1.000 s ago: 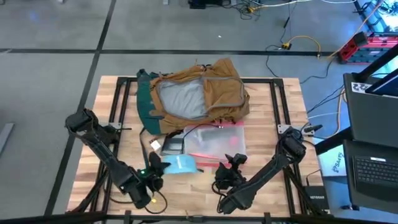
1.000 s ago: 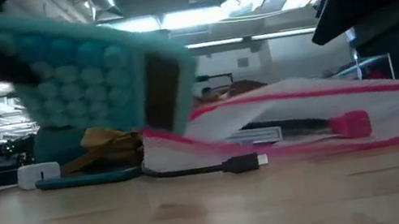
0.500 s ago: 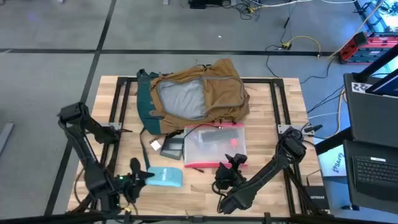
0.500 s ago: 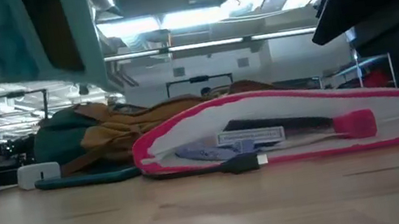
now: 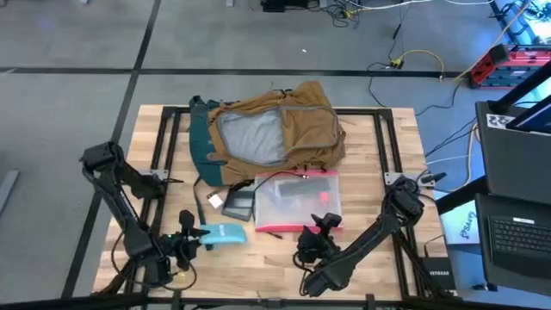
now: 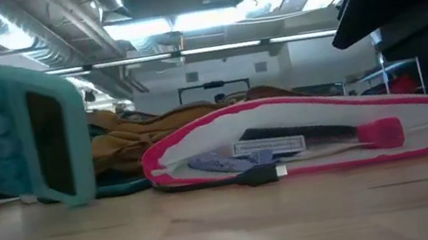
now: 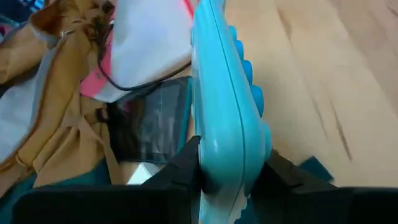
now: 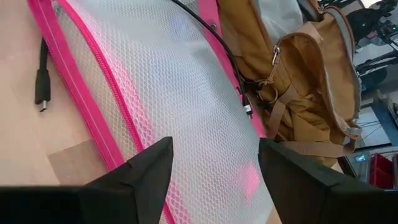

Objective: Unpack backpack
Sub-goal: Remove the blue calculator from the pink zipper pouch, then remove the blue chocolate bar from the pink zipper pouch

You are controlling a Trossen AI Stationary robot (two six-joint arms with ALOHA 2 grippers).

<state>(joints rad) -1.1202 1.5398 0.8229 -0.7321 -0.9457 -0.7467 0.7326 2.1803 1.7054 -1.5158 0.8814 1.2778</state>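
My left gripper (image 5: 191,240), at seven o'clock on the table, pinches a teal case (image 5: 222,234) by one end, fingers (image 7: 186,163) pressed to both faces — it is held on edge, its bottom at or just above the wood, likely so it can be set down clear of the other unpacked things. My right gripper (image 5: 317,231), at five o'clock, waits with fingers spread over the near edge of the pink-edged pouch (image 5: 297,201), gripping nothing. Just left of the pouch lie a dark flat item (image 5: 239,205) and a small white block (image 5: 214,201). Beyond, at twelve o'clock, the backpack (image 5: 275,131) lies open, grey lining up — it looks nearly emptied. The table (image 5: 392,164) is pale wood with a black frame; past it, grey floor, cables, a laptop (image 5: 516,220) at three o'clock.
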